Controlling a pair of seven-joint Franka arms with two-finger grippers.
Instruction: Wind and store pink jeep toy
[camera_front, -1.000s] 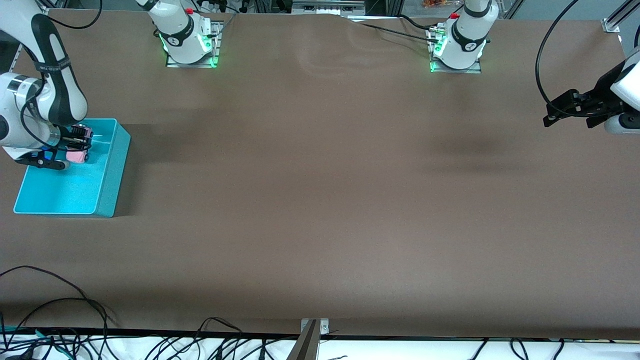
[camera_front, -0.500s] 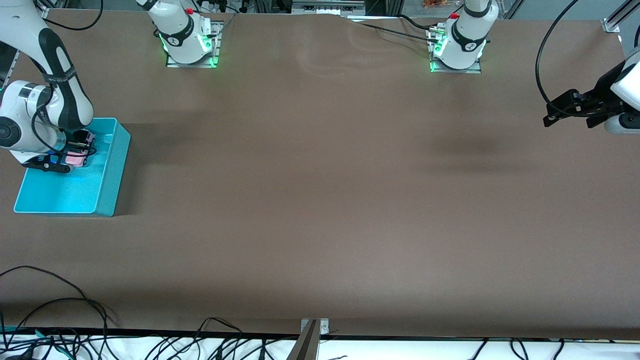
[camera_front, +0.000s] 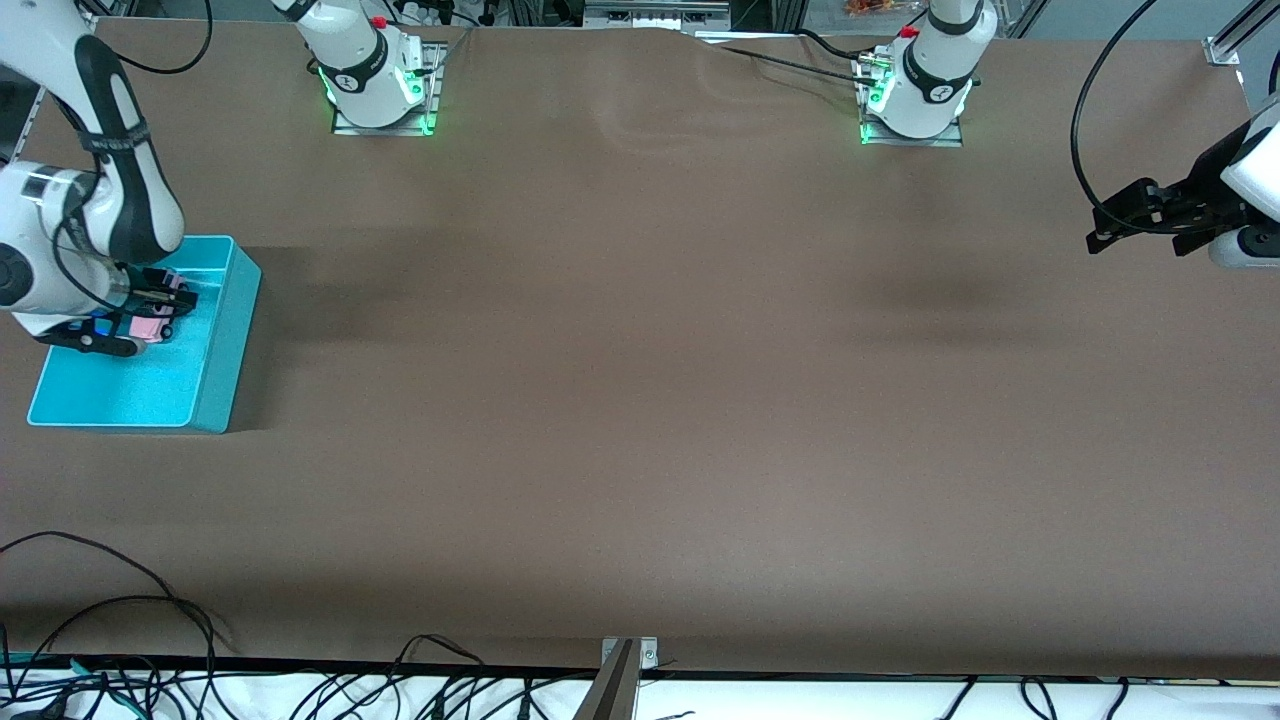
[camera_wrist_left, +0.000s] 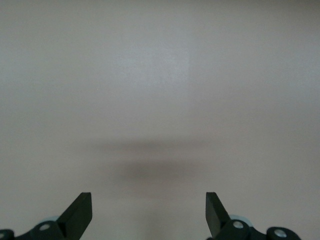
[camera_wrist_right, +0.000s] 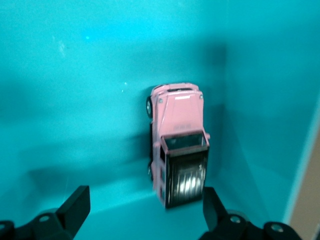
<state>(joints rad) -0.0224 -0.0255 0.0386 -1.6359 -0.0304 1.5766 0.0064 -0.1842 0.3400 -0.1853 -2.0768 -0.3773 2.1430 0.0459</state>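
Jeep: the pink jeep toy (camera_wrist_right: 178, 142) sits on the floor of the turquoise bin (camera_front: 222, 345), close to one wall, nothing gripping it.
Bin: at the right arm's end of the counter (camera_front: 640, 400).
Right end effector (camera_wrist_right: 142, 205): fingers spread wide, released, hanging just over the jeep.
Left end effector (camera_wrist_left: 149, 212): open too, empty, waiting over bare counter near the left arm's edge.

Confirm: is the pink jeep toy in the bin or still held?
In the turquoise bin: the pink jeep toy lies on its floor, and the right gripper is open above it.
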